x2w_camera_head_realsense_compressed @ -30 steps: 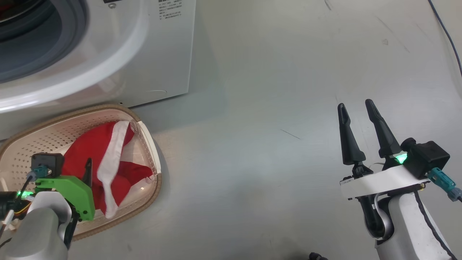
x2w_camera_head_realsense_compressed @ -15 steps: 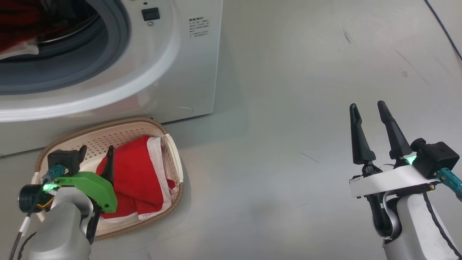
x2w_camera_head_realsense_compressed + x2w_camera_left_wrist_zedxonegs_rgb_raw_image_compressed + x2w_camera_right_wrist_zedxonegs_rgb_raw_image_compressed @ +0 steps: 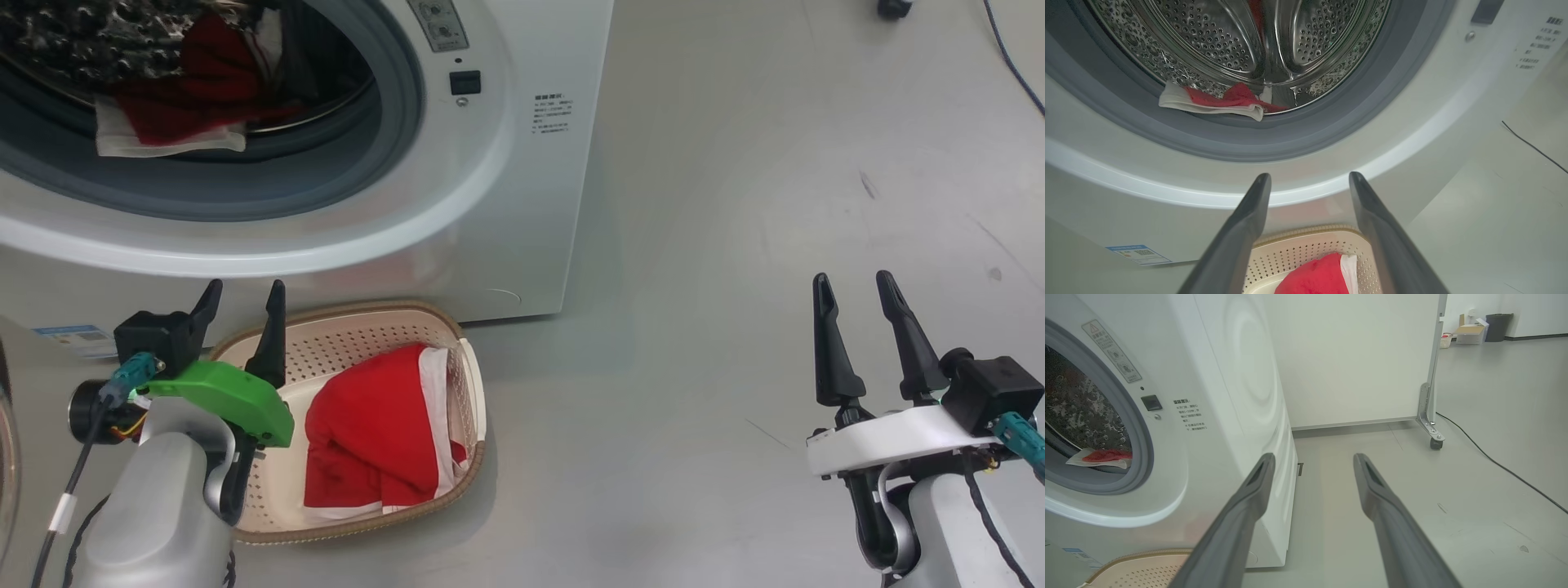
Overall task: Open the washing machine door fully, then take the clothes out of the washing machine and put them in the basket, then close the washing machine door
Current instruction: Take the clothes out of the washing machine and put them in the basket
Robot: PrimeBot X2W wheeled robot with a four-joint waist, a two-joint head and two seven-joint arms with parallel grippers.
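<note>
Left gripper [image 3: 245,287] upright over left rim of basket [image 3: 367,315], fingers aimed at porthole of washing machine [image 3: 522,180]; jaws apart, empty. Right gripper [image 3: 853,282] upright over bare floor, well right of machine; jaws apart, empty. Red clothes [image 3: 371,433] in basket. Left wrist view: red garment [image 3: 1224,100] at drum lip. Right wrist view: wheeled partition [image 3: 1429,375], floor cable [image 3: 1494,465].

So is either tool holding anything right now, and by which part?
Nothing is held. The left tool is open beside the basket, where a red garment lies loose. The right tool is open over the floor.
</note>
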